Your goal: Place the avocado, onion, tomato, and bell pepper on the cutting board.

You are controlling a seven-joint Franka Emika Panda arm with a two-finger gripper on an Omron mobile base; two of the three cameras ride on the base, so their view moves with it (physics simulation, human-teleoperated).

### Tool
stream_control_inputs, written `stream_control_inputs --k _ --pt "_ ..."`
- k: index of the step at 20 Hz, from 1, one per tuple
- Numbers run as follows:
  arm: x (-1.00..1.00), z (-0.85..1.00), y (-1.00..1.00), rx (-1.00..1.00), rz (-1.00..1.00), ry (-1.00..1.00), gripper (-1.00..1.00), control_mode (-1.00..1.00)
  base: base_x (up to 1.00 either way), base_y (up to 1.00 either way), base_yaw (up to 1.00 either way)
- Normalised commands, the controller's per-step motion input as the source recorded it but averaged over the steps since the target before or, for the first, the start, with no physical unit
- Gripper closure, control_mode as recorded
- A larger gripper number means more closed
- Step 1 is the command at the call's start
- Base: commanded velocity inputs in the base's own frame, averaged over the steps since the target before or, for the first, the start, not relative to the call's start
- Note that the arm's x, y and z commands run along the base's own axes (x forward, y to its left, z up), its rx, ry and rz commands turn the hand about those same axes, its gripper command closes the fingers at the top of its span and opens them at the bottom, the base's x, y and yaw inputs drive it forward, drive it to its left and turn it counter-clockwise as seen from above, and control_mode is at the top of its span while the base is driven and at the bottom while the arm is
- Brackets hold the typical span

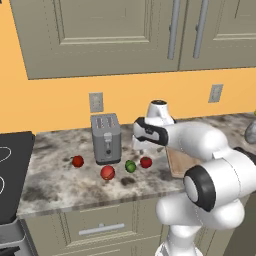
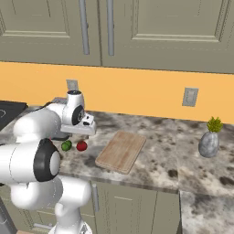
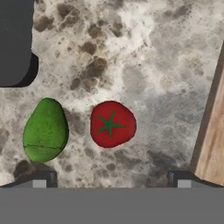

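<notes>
Gripper [image 3: 112,178]: jaws spread wide, holding nothing, poised above the marbled counter [image 3: 144,52] and looking straight down; its two dark fingertips [image 3: 43,178] show far apart at the bottom of the hand view, a spacing that suits closing on a round item from above. Tomato [image 3: 112,124]: red, with a green star-shaped calyx facing up, lying roughly midway between the tips and so the likelier pick target. Avocado [image 3: 45,130]: bright green, pear-shaped, lying just beside the tomato on the side away from the board, apart from it. Cutting board [image 2: 121,151]: light tan wood, flat on the counter, nothing on it; its edge appears along one side of the hand view, near the tomato, so the carry should be short. Toaster [image 1: 106,138]: grey, standing behind the produce by the wall. Two further red round items [image 1: 107,172] and [image 1: 77,161]: loose on the counter in front of and beside the toaster; which is onion or pepper cannot be told. Potted plant [image 2: 210,139]: in a grey vase, well apart from the board. Task judged barely begun.
</notes>
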Motion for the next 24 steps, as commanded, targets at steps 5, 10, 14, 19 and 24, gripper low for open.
stream_control_inputs --k 5,10,14,19,24 --pt "0.15 -0.29 0.07 0.00 0.00 0.01 -1.00 -1.00 0.00 0.00 0.00" --pt "0.12 -0.27 0.00 0.00 0.00 0.01 -1.00 -1.00 0.00 0.00 0.00" --pt "0.02 -0.23 0.00 0.00 0.00 0.00 -1.00 -1.00 0.00 0.00 0.00" --pt "0.00 -0.23 0.00 0.00 0.00 0.00 -1.00 -1.00 0.00 0.00 0.00" --pt "0.00 -0.26 0.00 0.00 0.00 0.00 -1.00 -1.00 0.00 0.00 0.00"
